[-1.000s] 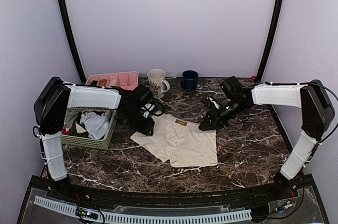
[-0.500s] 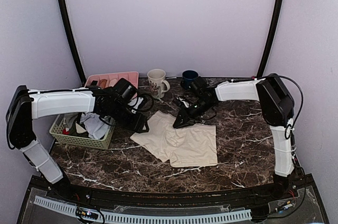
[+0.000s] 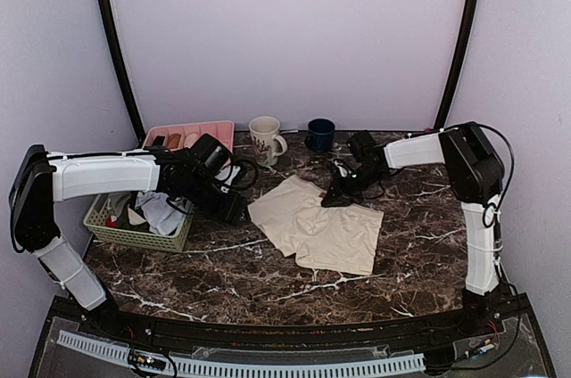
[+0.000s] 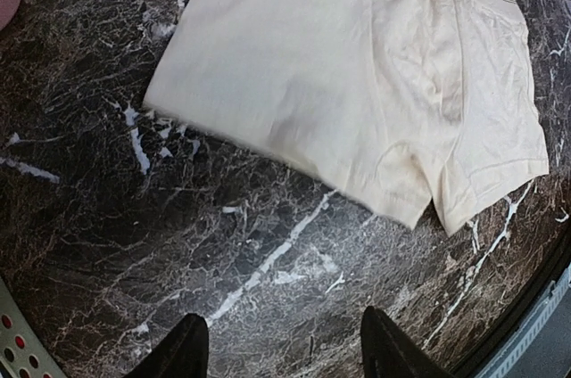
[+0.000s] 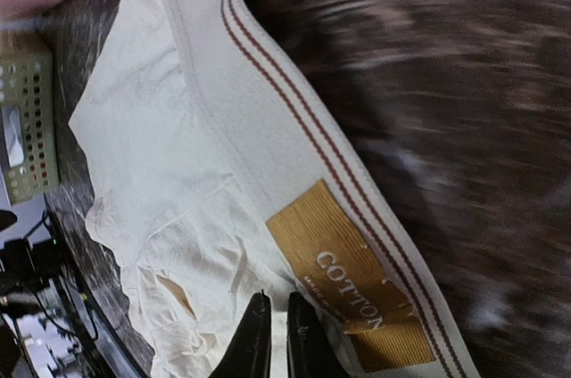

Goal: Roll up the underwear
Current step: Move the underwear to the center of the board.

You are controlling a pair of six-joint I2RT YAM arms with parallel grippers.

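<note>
Pinching the underwear [image 5: 178, 155], right pincer [image 5: 278, 308] tight, left pincer [image 4: 284, 342] spread

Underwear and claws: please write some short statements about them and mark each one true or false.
1. The underwear lies unrolled on the table. True.
2. The right claw is at the waistband, by the brown label. True.
3. The left claw holds a corner of the underwear. False: it is open over bare table, apart from the fabric.
4. The blue cup stands in the green basket. False: it stands on the table, beside the white mug.
</note>
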